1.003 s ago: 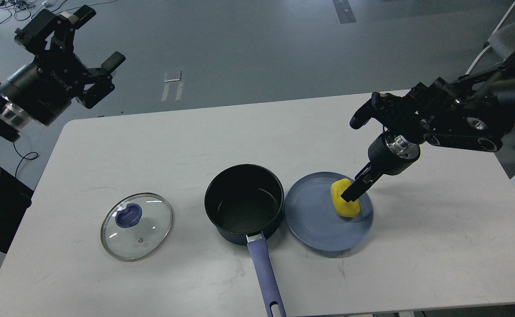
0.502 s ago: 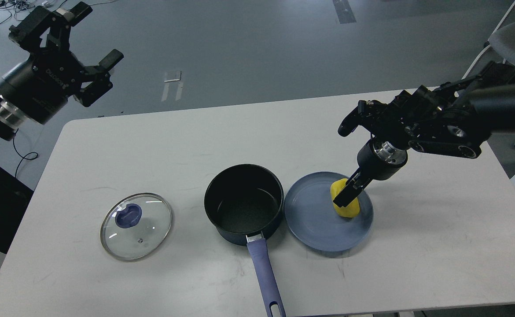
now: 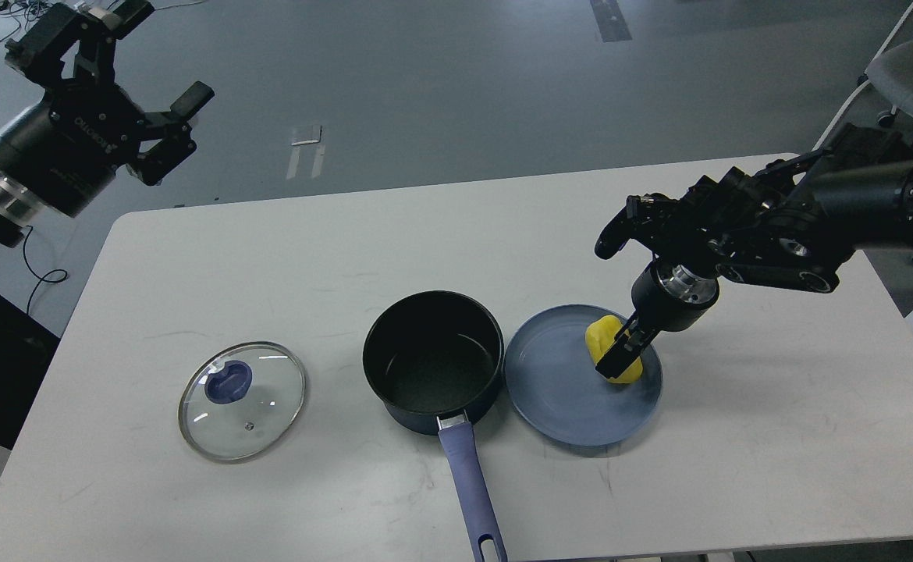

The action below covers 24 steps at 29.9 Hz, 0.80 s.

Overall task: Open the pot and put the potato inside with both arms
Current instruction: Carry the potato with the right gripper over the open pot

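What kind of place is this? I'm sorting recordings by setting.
Probably a robotics lab, not a kitchen: a bare white table on grey floor with tape marks, loose cables, and an office chair.

Both arms are built from matte black housings. The left black claw gripper is mounted on a cylindrical black body printed with white lettering, behind which a polished silver wrist ring is fitted. A silver ring is likewise fitted above the right black claw gripper, with round joint caps along its forearm.
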Motion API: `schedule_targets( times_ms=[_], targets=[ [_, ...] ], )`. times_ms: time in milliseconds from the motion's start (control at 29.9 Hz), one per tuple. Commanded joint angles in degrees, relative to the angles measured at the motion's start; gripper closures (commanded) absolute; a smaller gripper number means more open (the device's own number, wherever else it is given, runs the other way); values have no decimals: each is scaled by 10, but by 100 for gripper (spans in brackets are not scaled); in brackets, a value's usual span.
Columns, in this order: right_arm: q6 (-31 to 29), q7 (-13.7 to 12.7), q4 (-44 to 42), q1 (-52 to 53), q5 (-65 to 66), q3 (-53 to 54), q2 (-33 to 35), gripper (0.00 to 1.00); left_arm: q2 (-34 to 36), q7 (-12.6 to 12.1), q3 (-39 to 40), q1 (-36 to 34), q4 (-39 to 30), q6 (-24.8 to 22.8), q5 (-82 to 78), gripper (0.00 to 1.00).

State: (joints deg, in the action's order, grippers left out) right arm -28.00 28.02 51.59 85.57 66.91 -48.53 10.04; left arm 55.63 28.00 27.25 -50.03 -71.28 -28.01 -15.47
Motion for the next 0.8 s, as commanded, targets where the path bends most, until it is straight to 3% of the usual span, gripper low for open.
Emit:
schedule_targets(
  times_ms=[0,67,468,769],
  targets=[
    [0,0,1,1,0,-2,2,64,0,0,-1,0,0,0,0,2],
    [0,0,5,7,-4,-2,2,81,0,0,-1,0,0,0,0,2],
    [0,0,66,118,-28,47,2,82,5,0,-2,1,1,0,0,2],
    [0,0,77,151,-120,75,-62,81,10,0,-3,2,0,0,0,2]
  ],
)
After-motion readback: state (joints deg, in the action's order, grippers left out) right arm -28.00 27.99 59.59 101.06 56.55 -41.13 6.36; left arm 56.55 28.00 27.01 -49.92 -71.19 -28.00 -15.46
